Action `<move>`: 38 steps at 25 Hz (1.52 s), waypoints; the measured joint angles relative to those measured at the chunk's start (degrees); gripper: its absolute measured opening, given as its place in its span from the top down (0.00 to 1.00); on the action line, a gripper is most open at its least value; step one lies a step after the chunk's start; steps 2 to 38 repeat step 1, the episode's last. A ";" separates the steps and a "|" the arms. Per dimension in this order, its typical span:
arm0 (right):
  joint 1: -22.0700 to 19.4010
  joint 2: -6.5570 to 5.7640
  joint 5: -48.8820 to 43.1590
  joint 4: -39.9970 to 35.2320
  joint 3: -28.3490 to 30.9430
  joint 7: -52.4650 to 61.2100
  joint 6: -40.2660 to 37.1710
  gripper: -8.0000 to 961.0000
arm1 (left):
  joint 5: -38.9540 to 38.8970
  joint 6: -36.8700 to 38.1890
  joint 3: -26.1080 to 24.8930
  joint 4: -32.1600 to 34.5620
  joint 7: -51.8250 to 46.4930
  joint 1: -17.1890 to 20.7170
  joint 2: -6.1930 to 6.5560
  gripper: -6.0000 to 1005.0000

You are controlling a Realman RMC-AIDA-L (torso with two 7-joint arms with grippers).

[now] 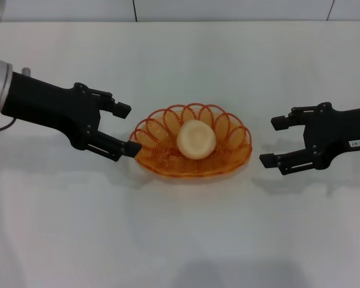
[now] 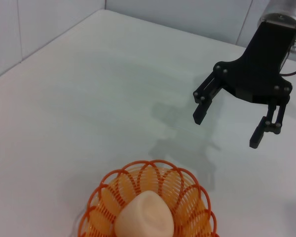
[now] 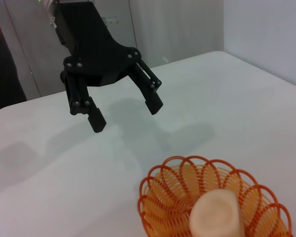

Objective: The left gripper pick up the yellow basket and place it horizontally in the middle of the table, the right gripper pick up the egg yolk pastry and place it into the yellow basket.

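Observation:
The orange basket (image 1: 157,133) lies flat in the middle of the table (image 1: 180,234). The egg yolk pastry (image 1: 196,138) sits inside it. My left gripper (image 1: 127,129) is open and empty just left of the basket, its near fingertip right at the rim. My right gripper (image 1: 273,142) is open and empty a short way right of the basket. The left wrist view shows the basket (image 2: 104,190), the pastry (image 2: 144,218) and the right gripper (image 2: 227,130) beyond. The right wrist view shows the basket (image 3: 153,190), the pastry (image 3: 217,217) and the left gripper (image 3: 127,115) beyond.
A pale wall (image 1: 180,9) runs along the table's far edge. A person's dark clothing (image 3: 5,69) shows beyond the table in the right wrist view.

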 joint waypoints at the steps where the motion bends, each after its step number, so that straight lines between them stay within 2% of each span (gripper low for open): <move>1: -0.01 0.00 0.00 0.00 0.00 0.01 0.00 0.13 | 0.00 0.00 0.00 0.00 -0.02 -0.05 0.03 0.12; 38: -0.01 0.00 0.00 0.00 0.00 0.01 0.00 0.13 | 0.00 0.00 0.00 0.00 -0.02 -0.05 0.03 0.12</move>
